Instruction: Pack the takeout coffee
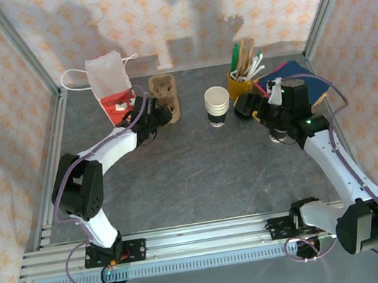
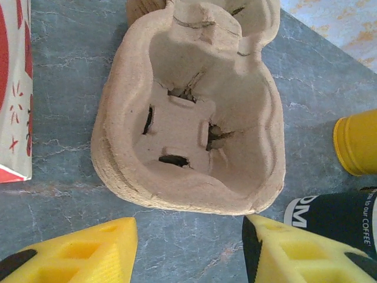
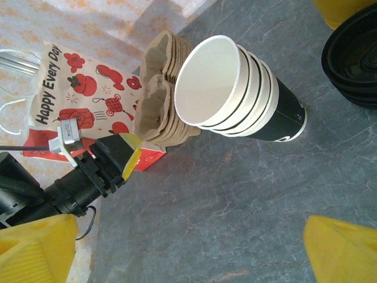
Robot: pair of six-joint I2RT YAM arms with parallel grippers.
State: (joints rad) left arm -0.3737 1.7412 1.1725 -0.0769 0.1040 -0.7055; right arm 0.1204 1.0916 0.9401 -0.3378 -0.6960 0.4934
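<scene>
The takeout coffee cup [image 1: 217,106] stands upright on the grey surface [image 1: 201,175], toward the far side, between the brown cardboard carrier [image 1: 166,96] on its left and the yellow cup [image 1: 241,84] of stirrers and cutlery on its right, touching neither. From the right wrist its white rim shows several nested lips above the dark band, so it looks like a short stack. It is in no gripper.

The left gripper [image 2: 188,221] sits low just before the near end of the carrier, its yellow fingers [image 2: 88,247] apart with nothing between them and the carrier's empty well straight ahead. The cup's dark band shows just beside its right finger.

The right gripper [image 3: 188,221] is spread wide and holds nothing. It faces the cup from the right, well short of it. To the left of the carrier stands a red-and-white paper bag [image 1: 111,85].
</scene>
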